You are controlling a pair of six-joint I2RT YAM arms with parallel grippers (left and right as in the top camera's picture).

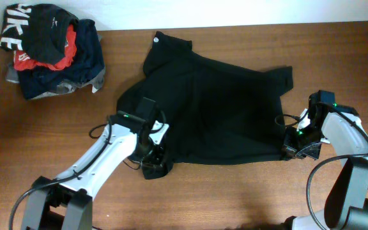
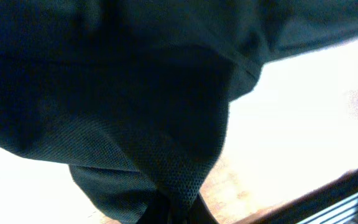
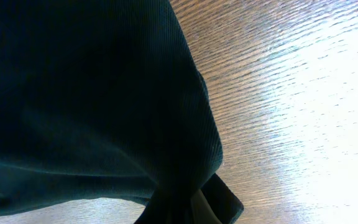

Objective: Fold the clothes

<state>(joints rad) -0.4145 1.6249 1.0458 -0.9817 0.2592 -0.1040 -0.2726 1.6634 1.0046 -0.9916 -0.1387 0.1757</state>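
A black short-sleeved T-shirt (image 1: 209, 108) lies spread on a brown wooden table (image 1: 235, 191), stretched between the two pincers with its lower hem running from one to the other. The cloth is mostly flat but rumpled, and it reaches away from both pincers toward the far edge of the table, where a small white mark (image 1: 156, 39) shows on its farthest corner. The left pincer (image 1: 153, 156) is closed on the hem corner nearest it, and a bunched fold of black cloth hangs just under its tip. The right pincer (image 1: 292, 148) is closed on the opposite hem corner, with one sleeve lying just beyond it. In the left wrist view, the dark, finely meshed cloth (image 2: 135, 93) fills most of the picture and narrows to a pinched point at the left pincer (image 2: 173, 211) on the bottom edge, with bright tabletop (image 2: 303, 124) to one side. In the right wrist view, the cloth (image 3: 86, 93) likewise funnels down into the right pincer (image 3: 185, 208) at the bottom edge, its border curving across wood grain (image 3: 291, 93) that glares in the light. The fingers themselves are dark and hard to tell from the cloth in both close views. Well apart from the left pincer, beyond it and out toward the far corner of the table, sits a heap of other clothes (image 1: 53, 51): a black piece with large white letters on top of red, navy and grey ones.
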